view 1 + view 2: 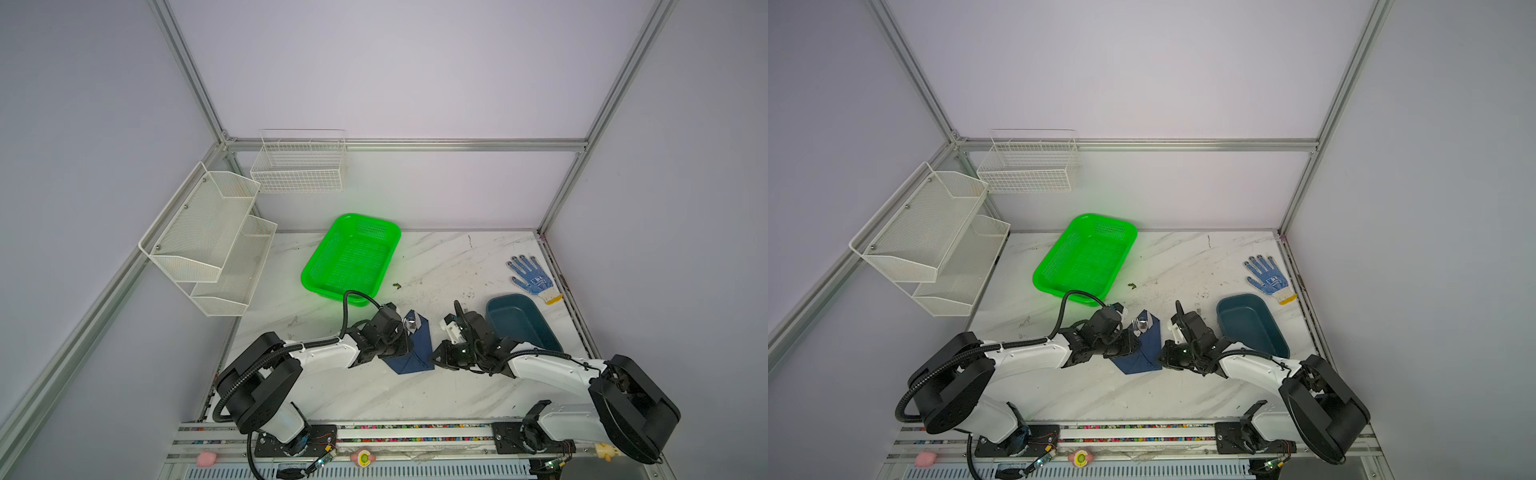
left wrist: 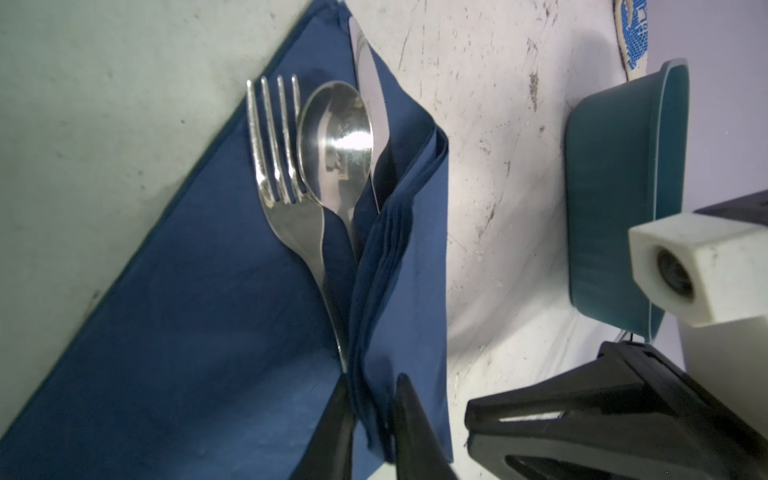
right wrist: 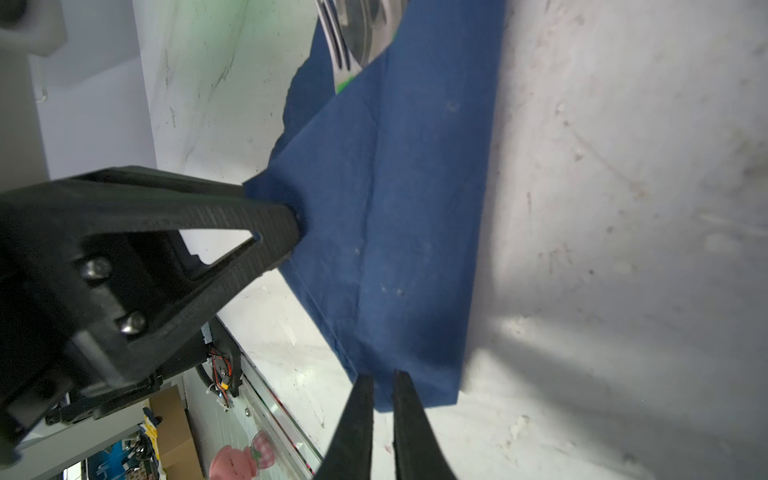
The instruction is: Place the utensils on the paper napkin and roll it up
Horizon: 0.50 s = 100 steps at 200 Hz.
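Note:
The navy paper napkin (image 1: pixel 417 362) (image 1: pixel 1142 362) lies between both arms near the table's front. A fork (image 2: pixel 278 166), a spoon (image 2: pixel 336 137) and a knife (image 2: pixel 370 83) rest on it side by side. Their handles run under a raised flap of the napkin (image 2: pixel 399 257). My left gripper (image 2: pixel 372 386) (image 1: pixel 409 345) is shut on that flap, with the paper bunched between its fingers. My right gripper (image 3: pixel 382 376) (image 1: pixel 436 357) sits low at the napkin's (image 3: pixel 415 208) near corner. Its jaws are almost together, with blue paper beneath the tips.
A dark teal tray (image 1: pixel 489 312) stands just behind the right arm, and a blue-dotted glove (image 1: pixel 534 278) lies behind it. A green basket (image 1: pixel 308 277) is behind the left arm. White mesh shelves (image 1: pixel 208 232) and a wire basket (image 1: pixel 299 166) hang on the left walls.

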Motion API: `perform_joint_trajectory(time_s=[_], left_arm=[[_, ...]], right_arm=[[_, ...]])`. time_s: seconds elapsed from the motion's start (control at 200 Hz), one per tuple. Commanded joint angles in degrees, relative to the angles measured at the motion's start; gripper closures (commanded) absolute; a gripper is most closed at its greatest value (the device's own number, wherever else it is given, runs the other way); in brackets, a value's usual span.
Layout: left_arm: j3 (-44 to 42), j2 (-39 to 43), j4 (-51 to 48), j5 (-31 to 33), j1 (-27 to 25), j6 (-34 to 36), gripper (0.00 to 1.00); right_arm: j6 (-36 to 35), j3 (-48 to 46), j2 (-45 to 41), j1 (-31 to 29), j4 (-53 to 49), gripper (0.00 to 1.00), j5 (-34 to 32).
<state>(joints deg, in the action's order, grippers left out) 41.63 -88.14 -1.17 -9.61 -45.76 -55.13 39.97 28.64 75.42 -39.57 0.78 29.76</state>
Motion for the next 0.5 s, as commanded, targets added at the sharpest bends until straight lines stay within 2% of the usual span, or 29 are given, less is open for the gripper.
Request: perform_joint_trajectory(time_s=[0.0,0.14,0.305,0.495], left_arm=[[-0.4,0.7,2.5,-0.8,0.3,0.5,0.84],[-0.6,0.2,3.3,-1.8,0.3,0.3,0.87],[-1.2,0.4,2.8,-1.6,0.2,0.5,0.89],[-1.4,0.6,1.6,-0.8,0.2,1.2,0.90]], right_arm=[[0.6,0.4,2.0,-0.2,2.8,0.85,2.3],[0.1,0.5,4.3,-0.3,3.7,0.86,3.5],[-4.8,1.2,6.8,-0.3,-2.7,0.86,1.8],[-5.6,2.3,6.7,-0.3,-4.9,0.85,1.6]])
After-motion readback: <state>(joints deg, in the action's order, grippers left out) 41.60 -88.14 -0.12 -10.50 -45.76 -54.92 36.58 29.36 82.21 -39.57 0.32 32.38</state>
